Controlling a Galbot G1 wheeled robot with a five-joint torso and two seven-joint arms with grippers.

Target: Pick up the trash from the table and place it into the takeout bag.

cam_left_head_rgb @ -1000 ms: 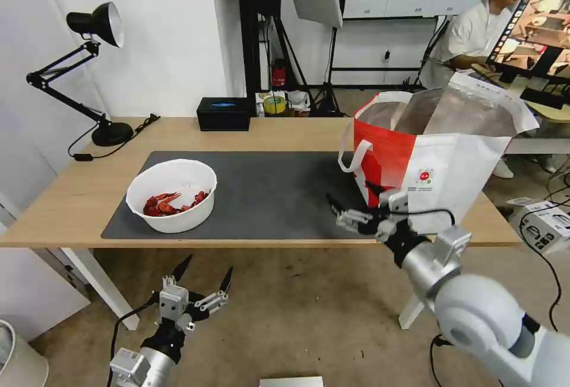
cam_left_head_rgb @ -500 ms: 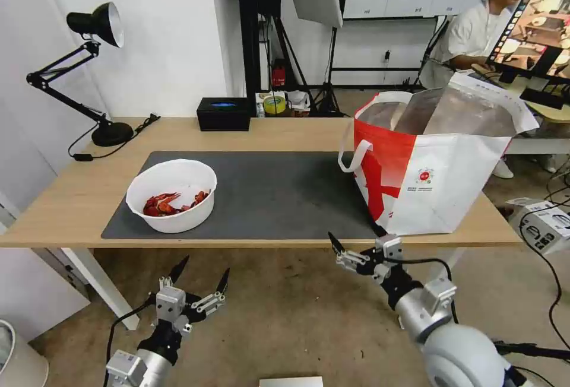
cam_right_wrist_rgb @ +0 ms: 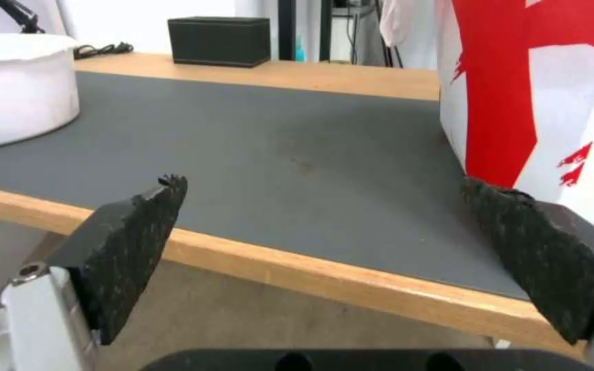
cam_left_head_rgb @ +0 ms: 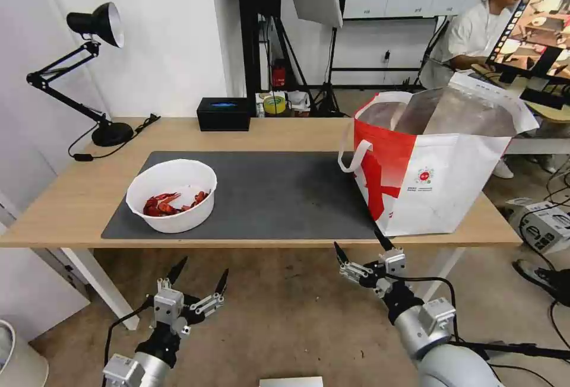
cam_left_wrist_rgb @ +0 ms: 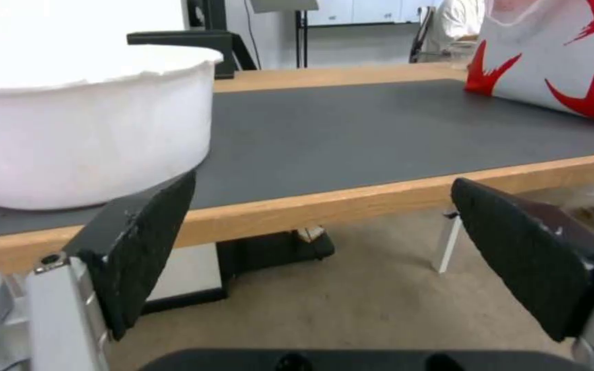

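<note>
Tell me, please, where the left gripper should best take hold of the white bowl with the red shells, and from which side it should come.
Probably the rim of the white bowl on its near side, coming from above. The bowl stands upright and open, its wall wide and round, so one finger inside and one outside suits it better than spanning it. The left gripper hangs open below the table edge, nearest that side.

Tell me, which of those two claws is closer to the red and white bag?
The right gripper, hanging open just below the table edge in front of the takeout bag. The left gripper hangs open below the bowl.

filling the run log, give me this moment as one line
left pincer: open, below table edge | right pincer: open, below edge | crayfish bowl: on mat | takeout bag: upright
</note>
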